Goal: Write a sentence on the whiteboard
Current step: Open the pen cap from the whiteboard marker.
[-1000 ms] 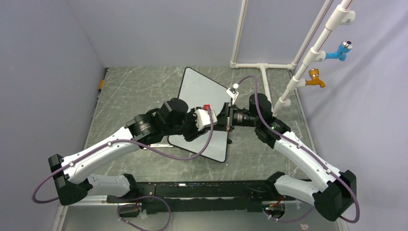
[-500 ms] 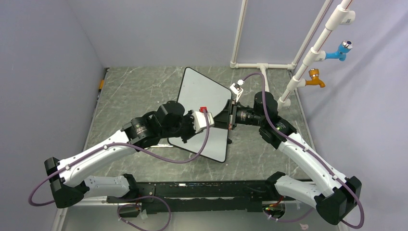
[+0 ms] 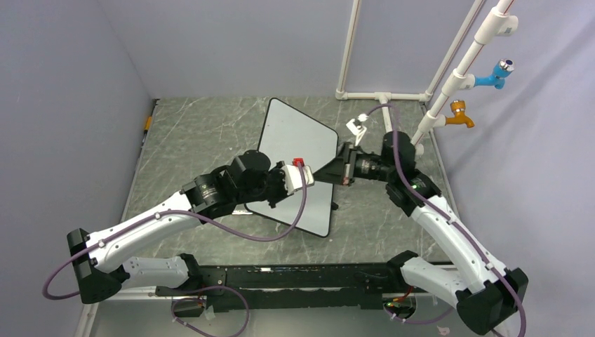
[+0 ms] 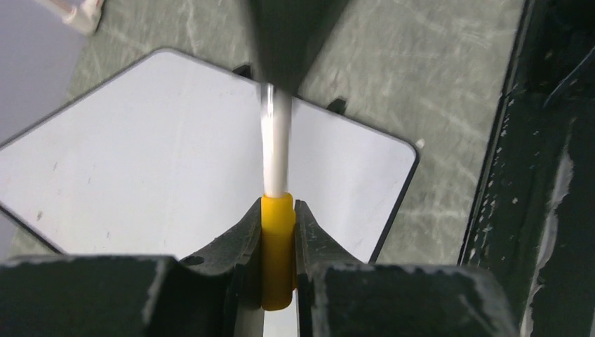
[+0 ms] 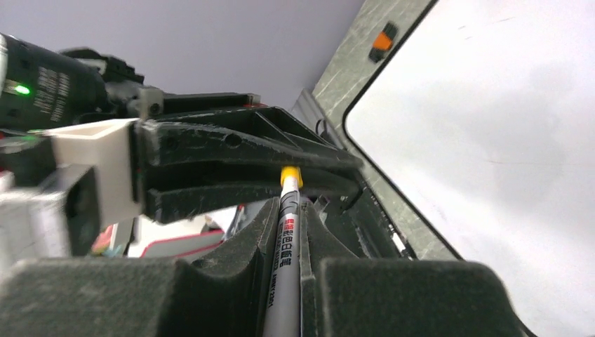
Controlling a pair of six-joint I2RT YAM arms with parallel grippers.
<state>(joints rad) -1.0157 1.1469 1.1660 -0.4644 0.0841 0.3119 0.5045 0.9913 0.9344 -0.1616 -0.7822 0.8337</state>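
Since a second ago the right arm has drawn back toward the right of the overhead view, while the left arm has hardly shifted. The left gripper (image 4: 278,217) is pinched on the yellow cap (image 4: 278,242) at the bottom centre of its wrist view. The right gripper (image 5: 284,214) is clamped round the barrel of the marker (image 5: 283,267), which runs straight between the two.

The cap looks seated on the barrel, so I judge this to be the uncapping pull. Risks:
- If the two arms pull off-axis, the barrel could twist or slide in the right fingers, leaving the tip badly angled for writing.
- If the cap lets go suddenly, the marker could jerk free and drop onto the board.

The whiteboard (image 3: 298,130) stands propped at a slant on the table (image 3: 196,133) beneath both grippers, at the centre of the overhead view. None of the sentence shows on it.

No container is in view; the nearest thing is the cap, which holds the marker's tip.
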